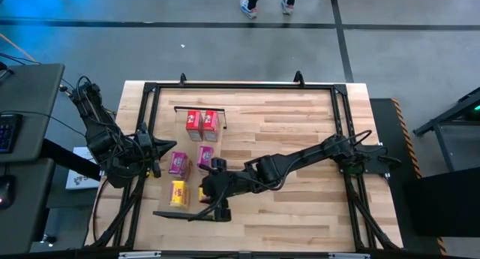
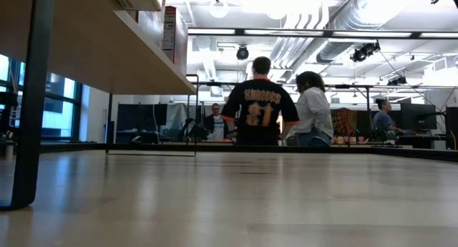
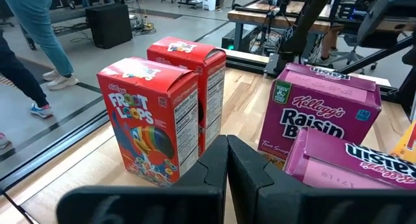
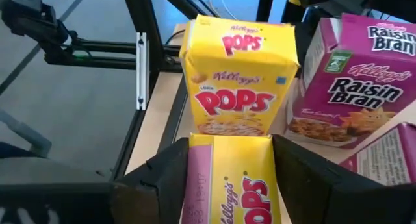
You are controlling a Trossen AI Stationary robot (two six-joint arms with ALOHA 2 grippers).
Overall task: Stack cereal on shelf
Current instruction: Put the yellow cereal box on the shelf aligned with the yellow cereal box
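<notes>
Two red Froot Loops boxes stand upright on the pale wood shelf, and also show in the left wrist view. Two pink Raisin Bran boxes stand nearer. A yellow Pops box stands upright near the shelf's near end. My right gripper holds a second yellow Pops box just behind the standing one. My left gripper is shut and empty at the shelf's left side, pointing at the red boxes. My right gripper pinches the second yellow Pops box between its two fingers, one finger on each of the box's long side edges. The box lies along the fingers with its top facing the wrist camera. Whether it is clear of the shelf does not show.
Black rails close the shelf's short ends, inside a black frame on the tabletop. The low view shows the shelf from below with a red box on it. People stand in the room beyond.
</notes>
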